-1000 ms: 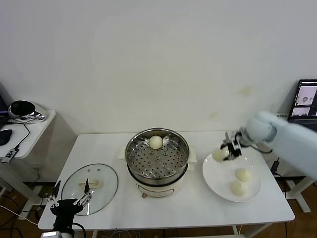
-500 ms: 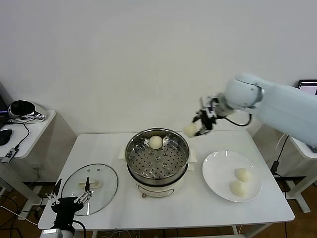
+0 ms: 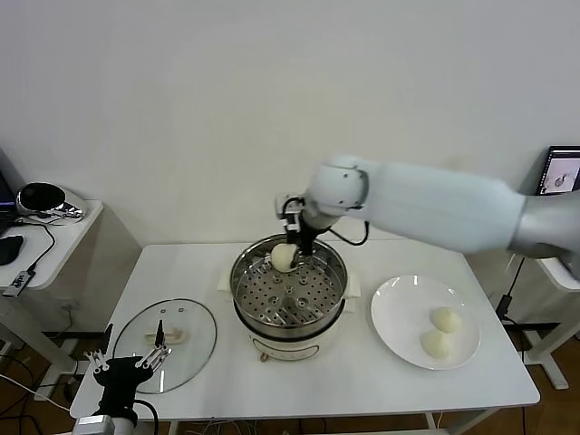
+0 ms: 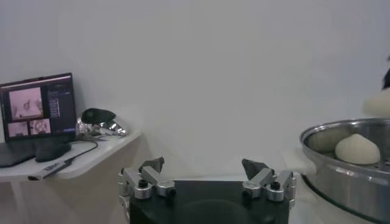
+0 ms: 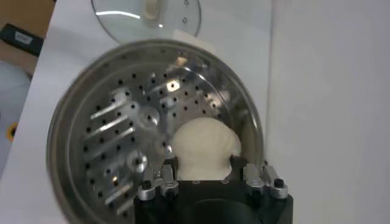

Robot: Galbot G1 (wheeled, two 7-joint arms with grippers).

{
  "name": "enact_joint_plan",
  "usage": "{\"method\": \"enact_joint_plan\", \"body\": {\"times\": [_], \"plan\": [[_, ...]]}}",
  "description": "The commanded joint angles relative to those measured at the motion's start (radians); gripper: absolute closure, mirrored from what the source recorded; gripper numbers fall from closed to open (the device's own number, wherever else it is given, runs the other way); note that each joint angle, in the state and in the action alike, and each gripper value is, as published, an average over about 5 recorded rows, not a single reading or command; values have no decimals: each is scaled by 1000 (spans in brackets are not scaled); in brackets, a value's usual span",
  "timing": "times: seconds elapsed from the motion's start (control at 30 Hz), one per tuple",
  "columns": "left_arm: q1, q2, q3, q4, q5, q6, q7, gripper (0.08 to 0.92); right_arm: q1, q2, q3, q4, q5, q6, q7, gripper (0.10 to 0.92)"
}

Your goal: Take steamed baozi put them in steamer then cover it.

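Right gripper (image 5: pixel 206 173) clamped on one held baozi (image 5: pixel 204 146), poised at centre frame of the head view, over the far rim of the steamer (image 3: pixel 234 290). Left gripper (image 4: pixel 203 165) parked with fingers spread wide at the lower left of the head view, beside the glass lid (image 3: pixel 163 344).

**Step in hand, as judged:** setting the bun down inside the pot.
- Lower onto a bare patch of the perforated tray (image 5: pixel 116 140), apart from the resting baozi (image 4: pixel 358 149) already lying at the far side.
- Clear the steel rim on the way down; avoid pressing the soft dough against the wall or against its neighbour.
- Release only once the bun sits on the tray, then lift straight up so that nothing rolls.
- Leave room for the buns yet to come.

**Containers:**
- Steamer at centre of the white table (image 3: pixel 362 390): one bun on the tray, most of it bare.
- White plate (image 3: pixel 390 317) at right of frame: two baozi (image 3: pixel 445 318), close together.
- Lid lying flat at lower left, off the pot; covering not yet done.
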Motion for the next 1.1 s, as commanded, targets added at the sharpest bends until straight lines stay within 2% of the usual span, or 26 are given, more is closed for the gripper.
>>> {"method": "enact_joint_plan", "body": {"times": [0.03,0.5,0.6,0.83,1.1], "plan": [[0,-1,-1,-1,-1,0,0,177,-60,108,-14,-62,20,-37,27,467],[2,-5,1,0,-2,-2,-1,177,-159,186,4,-178,-62,-36,46,464],[1,-5,1,2,-2,-2,-1,177,-164,190,4,-181,-64,-37,44,429],[-2,-6,1,5,-3,-2,-2,177,-110,144,10,-156,-96,-19,-28,227],[-3,-1,-1,0,-6,-1,0,177,113,-58,-7,-15,-109,54,-199,203]]}}
